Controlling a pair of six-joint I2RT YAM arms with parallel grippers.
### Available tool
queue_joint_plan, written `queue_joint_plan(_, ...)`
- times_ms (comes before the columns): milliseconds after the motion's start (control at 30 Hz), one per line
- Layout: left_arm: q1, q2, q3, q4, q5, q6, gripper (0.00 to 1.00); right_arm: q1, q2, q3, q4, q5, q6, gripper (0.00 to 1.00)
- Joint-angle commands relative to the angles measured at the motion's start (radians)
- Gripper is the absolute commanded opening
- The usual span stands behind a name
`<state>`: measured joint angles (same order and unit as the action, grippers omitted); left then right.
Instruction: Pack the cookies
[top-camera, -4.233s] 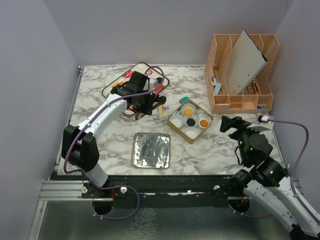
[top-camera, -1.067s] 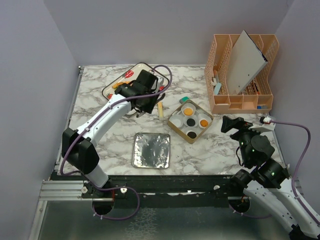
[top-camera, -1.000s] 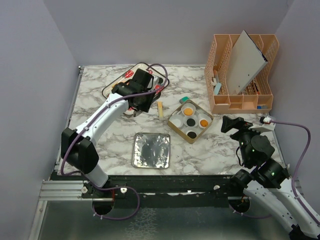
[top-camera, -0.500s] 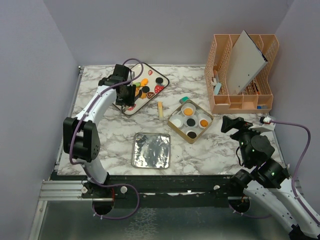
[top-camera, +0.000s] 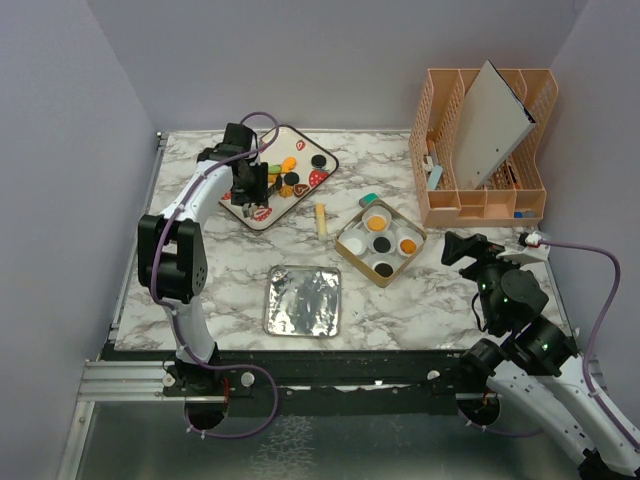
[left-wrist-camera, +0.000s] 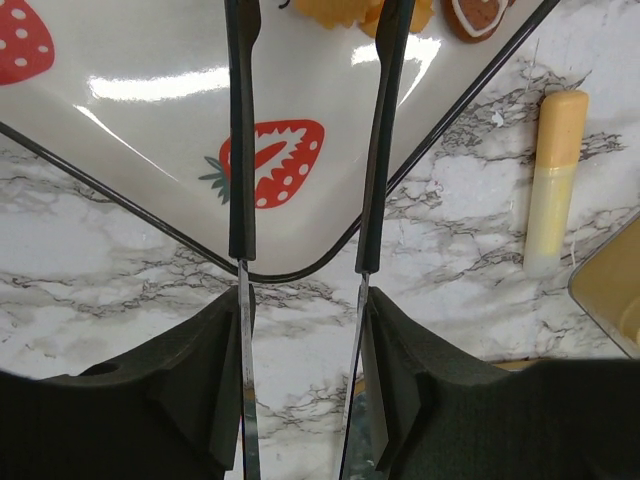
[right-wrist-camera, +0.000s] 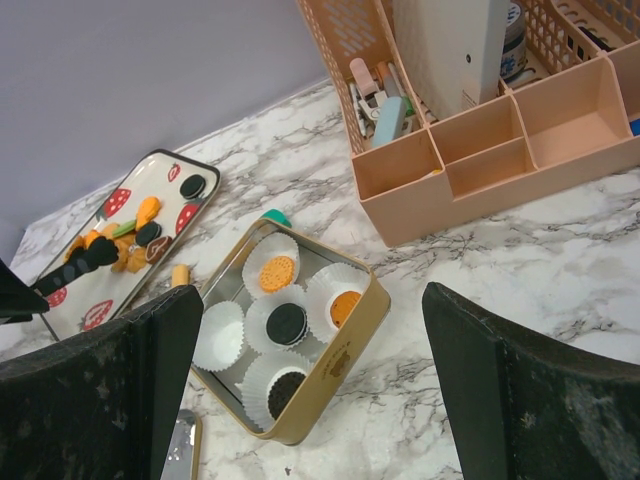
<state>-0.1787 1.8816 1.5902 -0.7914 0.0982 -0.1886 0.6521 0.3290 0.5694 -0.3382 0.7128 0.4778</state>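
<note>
The left hand (left-wrist-camera: 312, 40) hangs over the near corner of a white, black-rimmed rectangular tray printed with red strawberries (left-wrist-camera: 130, 150), its two thin black fingers (left-wrist-camera: 240, 150) parted with nothing between them. Just past the fingertips, small cookies in orange, black and brown (top-camera: 290, 180) lie loose on that tray, at the far left of the white marble bench (top-camera: 200, 270). A pale yellow tube (top-camera: 321, 218) lies beside the tray, and next to it a square gold tin (top-camera: 352, 256) holds white pleated paper cups (right-wrist-camera: 222, 336), several with a cookie inside. A flat silver square lid (top-camera: 303, 300) lies nearer the arms. The right hand (right-wrist-camera: 312, 295), spread wide and empty, hovers right of the tin, near a peach plastic desk organiser (top-camera: 480, 205).
</note>
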Motion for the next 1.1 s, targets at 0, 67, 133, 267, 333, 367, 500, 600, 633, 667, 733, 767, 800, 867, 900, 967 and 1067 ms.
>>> queue_joint_plan(0, 0.008, 0.034, 0.057, 0.024, 0.044, -0.028, 0.50, -0.006, 0.005, 0.004, 0.011, 0.003, -0.008, 1.00)
queue_joint_plan(67, 0.008, 0.043, 0.062, 0.023, 0.051, -0.028, 0.51, -0.006, 0.004, 0.004, 0.012, 0.005, -0.008, 1.00)
queue_joint_plan(133, 0.008, 0.053, 0.065, 0.023, 0.052, -0.029, 0.51, -0.006, 0.003, 0.003, 0.012, 0.006, -0.009, 1.00)
queue_joint_plan(267, 0.008, 0.070, 0.067, 0.022, 0.056, -0.031, 0.52, -0.006, 0.002, -0.001, 0.015, 0.008, -0.008, 1.00)
queue_joint_plan(333, 0.009, 0.075, 0.064, 0.024, 0.056, -0.032, 0.52, -0.006, 0.002, 0.000, 0.015, 0.008, -0.008, 1.00)
queue_joint_plan(367, 0.008, 0.078, 0.064, 0.024, 0.055, -0.032, 0.51, -0.006, 0.001, -0.001, 0.014, 0.008, -0.009, 1.00)
queue_joint_plan(500, 0.010, 0.091, 0.064, 0.024, 0.059, -0.035, 0.50, -0.006, -0.002, -0.003, 0.015, 0.008, -0.008, 1.00)
queue_joint_plan(600, 0.010, 0.090, 0.060, 0.024, 0.068, -0.038, 0.48, -0.006, -0.002, -0.002, 0.013, 0.008, -0.008, 1.00)
queue_joint_plan(633, 0.010, 0.087, 0.057, 0.023, 0.068, -0.038, 0.47, -0.006, -0.002, -0.002, 0.013, 0.008, -0.007, 1.00)
queue_joint_plan(667, 0.010, 0.083, 0.053, 0.023, 0.068, -0.038, 0.47, -0.006, -0.004, -0.002, 0.012, 0.008, -0.007, 1.00)
queue_joint_plan(733, 0.010, 0.073, 0.048, 0.024, 0.066, -0.036, 0.45, -0.006, -0.006, -0.002, 0.011, 0.010, -0.007, 1.00)
queue_joint_plan(767, 0.010, 0.067, 0.046, 0.023, 0.065, -0.035, 0.44, -0.006, -0.007, -0.002, 0.012, 0.008, -0.008, 1.00)
queue_joint_plan(800, 0.010, 0.062, 0.043, 0.022, 0.065, -0.035, 0.42, -0.006, -0.007, -0.003, 0.011, 0.008, -0.007, 1.00)
queue_joint_plan(867, 0.010, 0.051, 0.038, 0.023, 0.061, -0.035, 0.40, -0.006, -0.007, -0.002, 0.012, 0.007, -0.007, 1.00)
queue_joint_plan(900, 0.010, 0.043, 0.036, 0.023, 0.061, -0.034, 0.39, -0.006, -0.007, -0.001, 0.011, 0.007, -0.008, 1.00)
queue_joint_plan(967, 0.010, 0.027, 0.029, 0.023, 0.060, -0.034, 0.36, -0.006, -0.007, 0.000, 0.009, 0.007, -0.007, 1.00)
queue_joint_plan(1067, 0.010, 0.003, 0.015, 0.023, 0.052, -0.031, 0.32, -0.006, -0.008, 0.000, 0.008, 0.007, -0.005, 1.00)
